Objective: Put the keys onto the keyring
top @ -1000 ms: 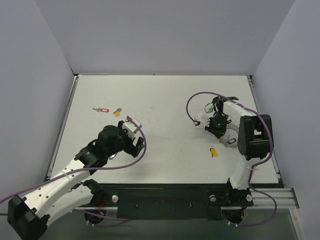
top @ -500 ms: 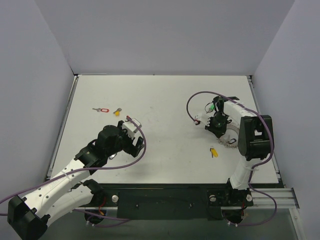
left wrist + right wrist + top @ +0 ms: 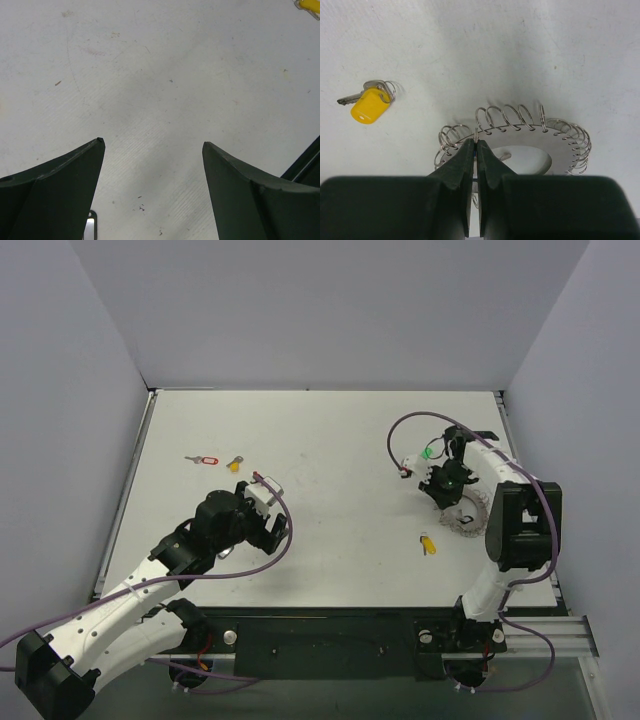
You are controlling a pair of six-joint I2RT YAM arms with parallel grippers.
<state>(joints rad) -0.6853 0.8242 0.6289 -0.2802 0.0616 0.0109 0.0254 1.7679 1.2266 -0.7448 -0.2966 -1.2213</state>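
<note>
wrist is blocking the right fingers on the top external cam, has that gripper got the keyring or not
Observer: Yes. In the right wrist view the right gripper is shut on a thin bit of metal at the rim of the keyring.
Operator: any key on the ring
Observer: None shows on the coils in view. The yellow key lies flat, apart from the keyring, with a small ring of its own through its head.
Operator: left arm holding anything
Observer: No. The left wrist view shows the left gripper open, with only the table between its fingers.
</note>
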